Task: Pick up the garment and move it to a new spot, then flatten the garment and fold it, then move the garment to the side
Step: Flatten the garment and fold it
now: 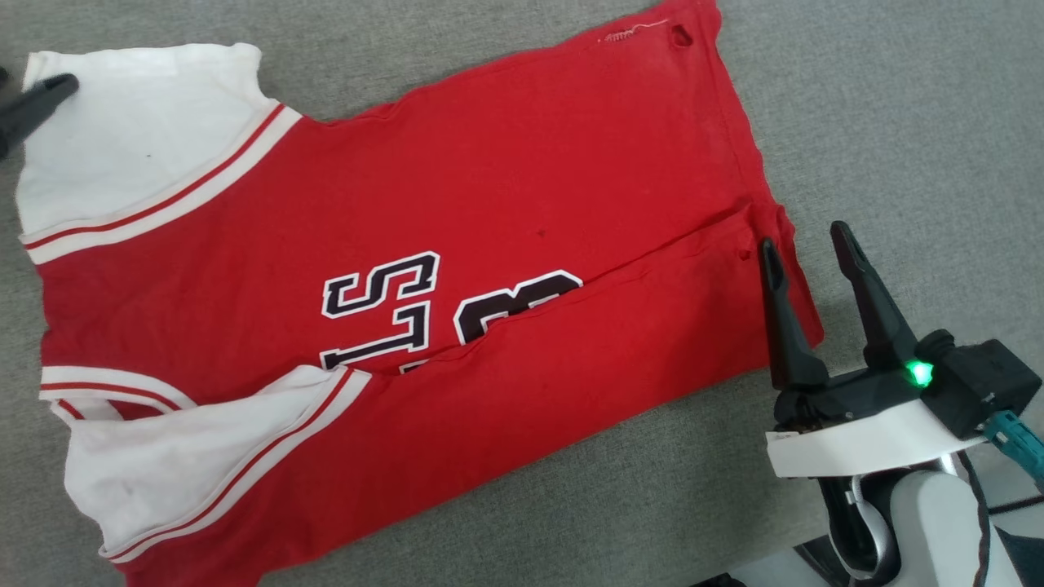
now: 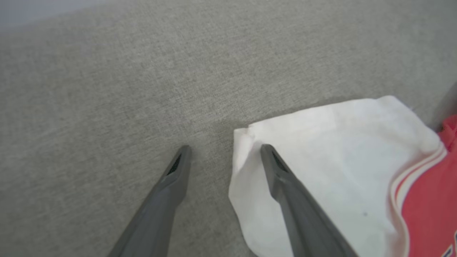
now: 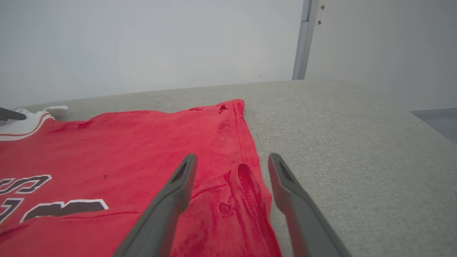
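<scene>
The garment (image 1: 489, 187) is a red shirt with black-and-white lettering, spread on the grey fabric surface. Its near long side is folded up over the lettering, and its white sleeves lie at the left. My right gripper (image 1: 803, 238) is open at the hem end on the right. In the right wrist view the right gripper (image 3: 232, 157) straddles the hem edge of the garment (image 3: 125, 142). My left gripper (image 2: 225, 148) is open at the far white sleeve (image 2: 339, 150), one finger over the sleeve and one over bare fabric. One dark finger (image 1: 45, 91) of it shows in the head view.
The grey fabric surface (image 1: 897, 106) extends beyond the garment on the right and at the back. A white wall (image 3: 142, 43) with a grey vertical strip (image 3: 303, 39) rises behind it. The surface's edge (image 3: 428, 121) drops off at the right. My pale right forearm (image 1: 922, 505) fills the lower right.
</scene>
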You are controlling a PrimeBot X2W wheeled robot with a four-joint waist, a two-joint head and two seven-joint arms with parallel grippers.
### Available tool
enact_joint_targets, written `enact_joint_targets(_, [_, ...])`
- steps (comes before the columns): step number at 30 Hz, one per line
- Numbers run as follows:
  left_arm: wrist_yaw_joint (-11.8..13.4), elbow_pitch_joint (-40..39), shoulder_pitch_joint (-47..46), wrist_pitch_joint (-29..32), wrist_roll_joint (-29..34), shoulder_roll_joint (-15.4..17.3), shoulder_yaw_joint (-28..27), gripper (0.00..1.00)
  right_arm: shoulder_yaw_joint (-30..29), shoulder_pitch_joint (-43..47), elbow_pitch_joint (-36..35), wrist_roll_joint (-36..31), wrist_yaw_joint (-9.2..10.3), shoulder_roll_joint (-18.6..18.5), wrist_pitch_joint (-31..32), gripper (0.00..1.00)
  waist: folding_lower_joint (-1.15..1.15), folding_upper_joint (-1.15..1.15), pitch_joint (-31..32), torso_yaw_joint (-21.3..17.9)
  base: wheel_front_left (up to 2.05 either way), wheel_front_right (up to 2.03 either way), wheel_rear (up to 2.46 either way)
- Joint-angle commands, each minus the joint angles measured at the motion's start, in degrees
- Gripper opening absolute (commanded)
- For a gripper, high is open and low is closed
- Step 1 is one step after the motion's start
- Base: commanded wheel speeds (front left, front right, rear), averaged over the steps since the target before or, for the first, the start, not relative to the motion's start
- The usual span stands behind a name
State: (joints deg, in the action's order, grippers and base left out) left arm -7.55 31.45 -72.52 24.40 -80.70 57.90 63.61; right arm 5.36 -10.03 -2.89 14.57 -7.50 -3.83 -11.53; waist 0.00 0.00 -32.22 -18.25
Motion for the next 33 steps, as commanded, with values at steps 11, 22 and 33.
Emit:
enact_joint_targets(11, [0.09, -3.26, -2.12, 2.52, -1.61, -3.21, 2.78, 0.00, 1.09, -13.23, 2.61, -0.94, 0.02, -3.63, 14.58, 1.00, 0.00, 0.00, -0.17, 1.70, 0.00, 0.00, 0.00])
enact_joint_targets(22, [0.09, -5.71, -4.21, -1.13, -2.00, -8.10, 4.87, 0.00, -1.89, -34.89, 16.45, 6.84, 0.02, -11.95, 45.73, 1.00, 0.00, 0.00, -1.20, 8.19, 0.00, 0.00, 0.00])
enact_joint_targets(33, [0.10, -7.15, -6.65, -4.88, -2.72, -9.85, 6.02, 0.00, -1.44, -43.45, 27.65, 4.45, 0.02, -10.62, 56.86, 0.45, 0.00, 0.00, -2.82, 11.06, 0.00, 0.00, 0.00])
